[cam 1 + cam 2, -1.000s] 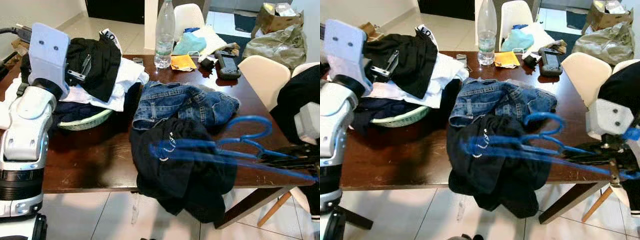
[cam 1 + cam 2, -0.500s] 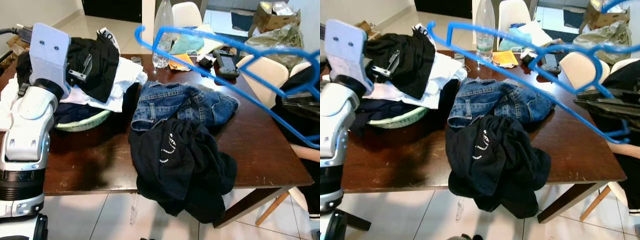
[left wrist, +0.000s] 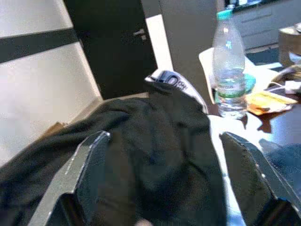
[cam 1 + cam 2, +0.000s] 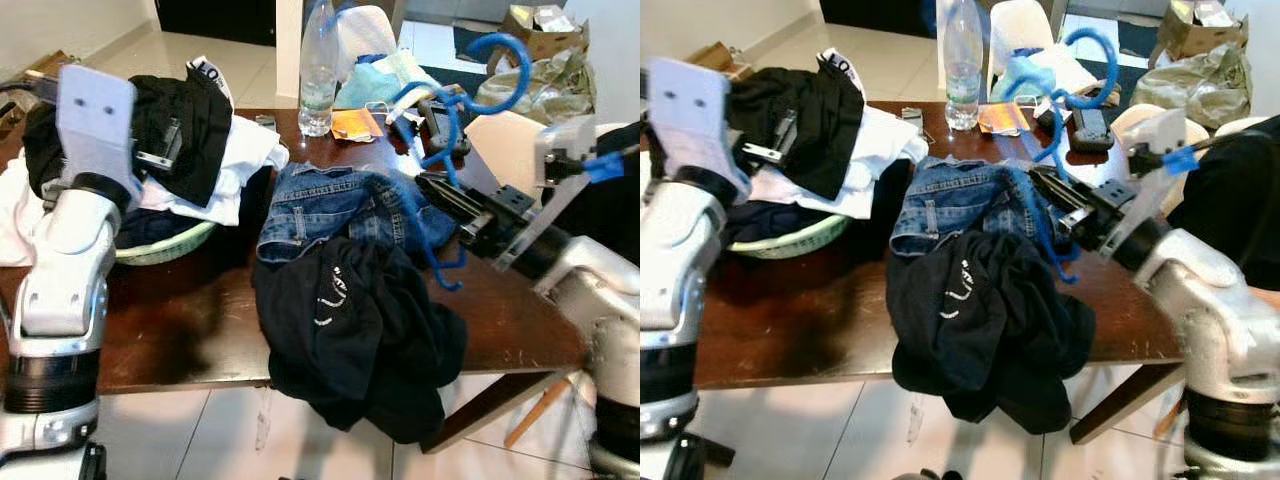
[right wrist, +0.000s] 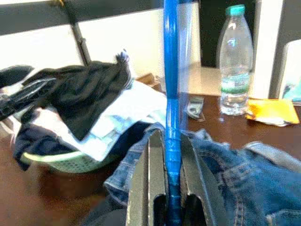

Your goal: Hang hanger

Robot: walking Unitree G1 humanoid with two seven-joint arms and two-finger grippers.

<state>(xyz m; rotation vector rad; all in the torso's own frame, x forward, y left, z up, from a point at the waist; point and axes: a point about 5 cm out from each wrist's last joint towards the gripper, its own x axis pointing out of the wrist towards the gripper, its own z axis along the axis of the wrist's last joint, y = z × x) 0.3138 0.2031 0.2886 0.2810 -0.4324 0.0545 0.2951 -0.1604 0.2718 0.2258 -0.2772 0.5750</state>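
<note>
My right gripper (image 4: 440, 195) is shut on a blue plastic hanger (image 4: 432, 150) and holds it in the air above the table, over the right part of the jeans (image 4: 335, 200). The hanger stands nearly edge-on, its hook (image 4: 503, 52) up and away from me. In the right wrist view its bar (image 5: 171, 84) runs straight out from between the closed fingers (image 5: 153, 155). My left gripper (image 3: 164, 136) is open, raised over the black garment (image 3: 150, 155) on top of the laundry pile at the table's left.
On the dark wooden table (image 4: 190, 330) lie a black sweater (image 4: 350, 340) hanging over the front edge, a green basket (image 4: 170, 243) heaped with clothes, a water bottle (image 4: 316, 70), an orange packet (image 4: 357, 125) and a black handset (image 4: 445, 110). White chairs (image 4: 510, 140) stand at right and behind.
The right arm has swung the hanger up and leftward from lower at the right; it now stands edge-on over the jeans. The left arm has stayed put.
</note>
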